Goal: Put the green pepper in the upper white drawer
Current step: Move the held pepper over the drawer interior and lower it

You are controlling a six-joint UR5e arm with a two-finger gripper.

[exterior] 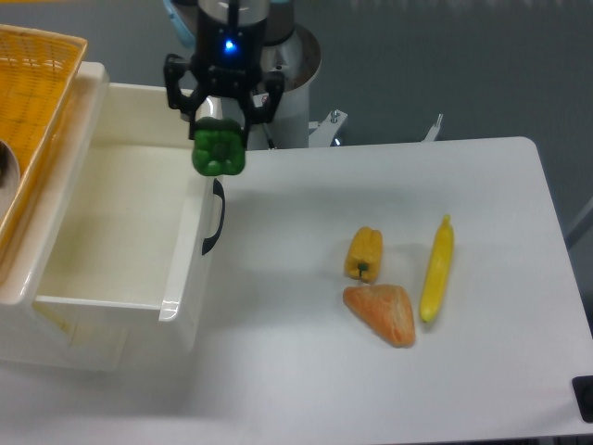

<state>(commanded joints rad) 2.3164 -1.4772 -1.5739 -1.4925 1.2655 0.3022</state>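
Camera view is showing the green pepper [220,152] hanging clamped in the gripper [221,116], right above the front panel of the upper white drawer [184,295]. Carrying it farther toward 9 o'clock, over the open cavity, before releasing is looking wise, so it clears the rim.

You get single fixed view only, no second view to overlap. Camera sits high in front of table [482,389], looking steeply down toward arm base at far edge. Medium range: upper white drawer [190,269] fills left, cropped there; table's right end and near edge fall inside frame.
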